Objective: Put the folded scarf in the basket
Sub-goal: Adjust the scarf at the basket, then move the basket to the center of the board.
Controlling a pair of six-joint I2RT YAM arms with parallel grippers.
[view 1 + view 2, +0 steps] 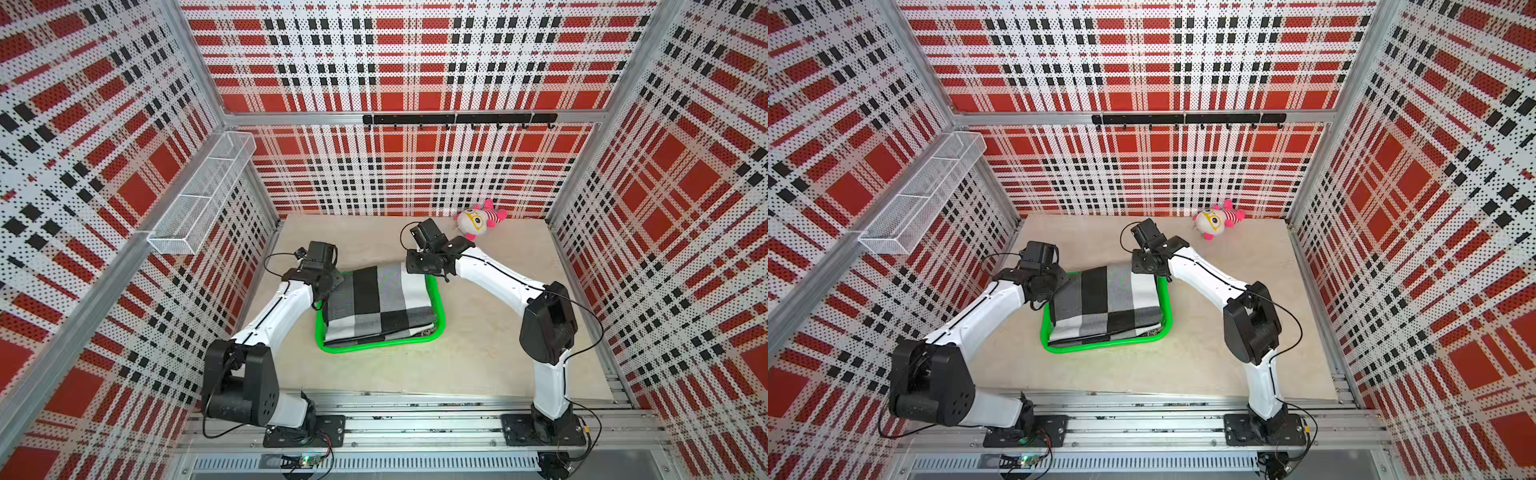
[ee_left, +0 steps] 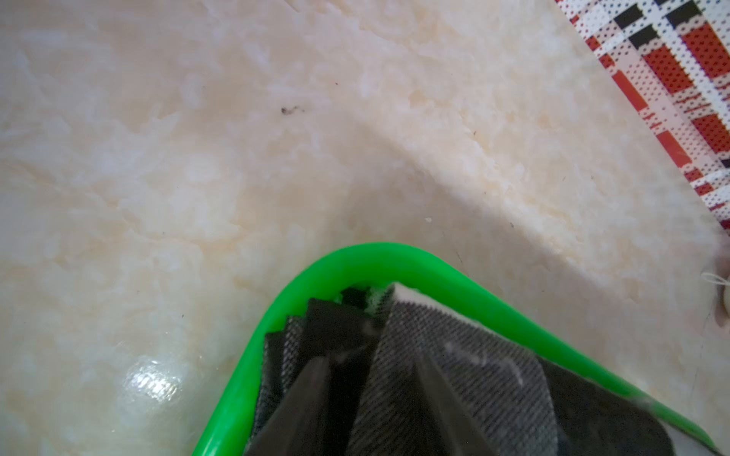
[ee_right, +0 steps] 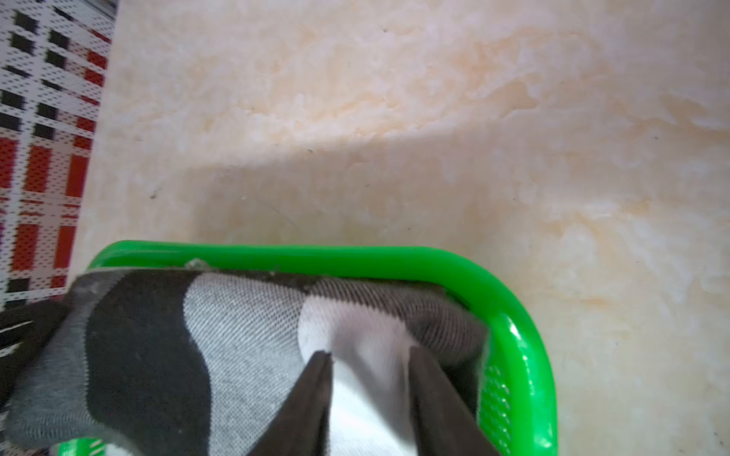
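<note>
Left tool (image 2: 367, 355): jaws were seen parted astride a scarf (image 1: 374, 303) fold in the basket (image 1: 374, 347).
Right tool (image 3: 368, 351): likewise parted.
Handling: judged soft, light, limp; best pinched at corners.

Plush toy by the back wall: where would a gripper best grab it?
Grip the plush toy by its striped pink body, probably from straight above: it lies flat on the table, and the body looks narrower than its round head.
</note>
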